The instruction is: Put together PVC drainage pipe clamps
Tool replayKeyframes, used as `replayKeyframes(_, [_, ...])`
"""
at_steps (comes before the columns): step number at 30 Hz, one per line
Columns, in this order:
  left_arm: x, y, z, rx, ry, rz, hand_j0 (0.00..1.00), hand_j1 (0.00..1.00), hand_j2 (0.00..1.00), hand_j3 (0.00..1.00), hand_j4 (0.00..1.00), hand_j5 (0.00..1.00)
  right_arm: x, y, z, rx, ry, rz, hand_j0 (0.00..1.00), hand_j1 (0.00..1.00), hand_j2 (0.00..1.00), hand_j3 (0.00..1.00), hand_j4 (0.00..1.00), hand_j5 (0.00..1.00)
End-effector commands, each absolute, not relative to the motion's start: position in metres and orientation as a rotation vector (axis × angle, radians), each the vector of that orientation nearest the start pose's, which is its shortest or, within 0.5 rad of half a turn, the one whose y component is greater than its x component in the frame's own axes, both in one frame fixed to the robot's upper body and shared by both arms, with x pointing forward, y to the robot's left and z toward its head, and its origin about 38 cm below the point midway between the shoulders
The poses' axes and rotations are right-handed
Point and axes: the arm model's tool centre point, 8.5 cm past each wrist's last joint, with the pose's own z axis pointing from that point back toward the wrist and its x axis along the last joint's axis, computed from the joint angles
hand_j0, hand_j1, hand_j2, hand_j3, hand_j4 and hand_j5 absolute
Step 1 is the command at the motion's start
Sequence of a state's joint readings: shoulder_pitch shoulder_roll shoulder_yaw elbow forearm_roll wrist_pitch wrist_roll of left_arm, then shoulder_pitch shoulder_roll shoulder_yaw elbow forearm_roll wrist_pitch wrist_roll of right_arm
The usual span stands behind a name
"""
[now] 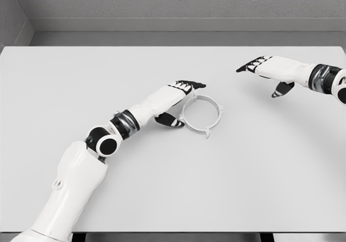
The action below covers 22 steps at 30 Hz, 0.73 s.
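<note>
A white ring-shaped pipe clamp (211, 104) with small tabs lies flat near the middle of the white table (173, 188). My left hand (181, 98) reaches in from the lower left and sits at the clamp's left rim, fingers stretched over the ring's top edge and thumb low beside it. It is open and grips nothing. My right hand (265, 74) hovers at the far right, well apart from the clamp, fingers extended leftward and open, holding nothing.
A grey wall (173, 4) rises behind the table's far edge. The table's front edge runs along the bottom of the view.
</note>
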<state>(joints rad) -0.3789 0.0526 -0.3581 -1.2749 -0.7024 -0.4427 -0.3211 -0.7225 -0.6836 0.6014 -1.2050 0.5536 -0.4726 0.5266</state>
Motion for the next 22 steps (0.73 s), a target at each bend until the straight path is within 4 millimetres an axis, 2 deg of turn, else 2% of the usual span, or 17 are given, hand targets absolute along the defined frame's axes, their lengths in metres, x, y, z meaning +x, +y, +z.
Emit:
replayKeyframes(1, [0.43,0.096,0.106,0.145,-1.768,-1.448,1.0,1.0,1.0,1.0,1.0,1.0,0.487,-0.319,0.193,-0.551,-1.219,1.938,1.0,1.0,1.0,1.0,1.0,1.0])
replayKeyframes(3, [0.427,0.1,0.107,0.148,-1.776,-1.444,1.0,1.0,1.0,1.0,1.0,1.0,0.487,-0.324,0.194,-0.558,-1.21,1.938,1.0,1.0,1.0,1.0,1.0,1.0])
replayKeyframes(6, [0.419,0.103,0.122,0.165,-1.831,-1.434,1.0,1.0,1.0,1.0,1.0,1.0,0.487,-0.326,0.195,-0.564,-1.208,1.936,1.0,1.0,1.0,1.0,1.0,1.0])
replayKeyframes(7, [0.411,0.12,0.129,0.188,-1.849,-1.431,1.0,1.0,1.0,1.0,1.0,1.0,0.486,-0.328,0.195,-0.565,-1.204,1.935,1.0,1.0,1.0,1.0,1.0,1.0])
replayKeyframes(9, [0.398,0.174,0.15,0.189,-1.888,-1.401,1.0,1.0,1.0,1.0,1.0,1.0,0.485,-0.334,0.197,-0.576,-1.195,1.934,1.0,1.0,1.0,1.0,1.0,1.0])
replayKeyframes(10, [0.394,0.208,0.171,0.213,-1.939,-1.366,1.0,1.0,1.0,1.0,1.0,1.0,0.485,-0.337,0.2,-0.584,-1.191,1.935,1.0,1.0,1.0,1.0,1.0,1.0])
replayKeyframes(11, [0.386,0.234,0.186,0.236,-2.028,-1.366,1.0,1.0,1.0,1.0,1.0,1.0,0.485,-0.338,0.202,-0.589,-1.19,1.934,1.0,1.0,1.0,1.0,1.0,1.0])
replayKeyframes(12, [0.387,0.258,0.2,0.291,-2.075,-1.311,1.0,1.0,1.0,1.0,1.0,1.0,0.485,-0.34,0.202,-0.591,-1.187,1.934,1.0,1.0,1.0,1.0,1.0,1.0])
replayKeyframes(14, [0.383,0.309,0.207,0.422,-1.993,-1.322,1.0,1.0,1.0,1.0,1.0,1.0,0.484,-0.349,0.206,-0.611,-1.168,1.932,1.0,1.0,1.0,1.0,1.0,1.0])
replayKeyframes(17, [0.386,0.354,0.2,0.502,-1.831,-1.409,1.0,1.0,1.0,1.0,1.0,1.0,0.476,-0.357,0.217,-0.645,-1.151,1.966,1.0,1.0,1.0,1.0,1.0,1.0])
replayKeyframes(20, [0.387,0.377,0.189,0.577,-1.685,-1.502,1.0,1.0,1.0,1.0,1.0,1.0,0.475,-0.356,0.218,-0.648,-1.151,1.974,1.0,1.0,1.0,1.0,1.0,1.0])
replayKeyframes(22, [0.388,0.38,0.186,0.6,-1.656,-1.528,1.0,1.0,1.0,1.0,1.0,1.0,0.475,-0.356,0.218,-0.649,-1.151,1.974,1.0,1.0,1.0,1.0,1.0,1.0])
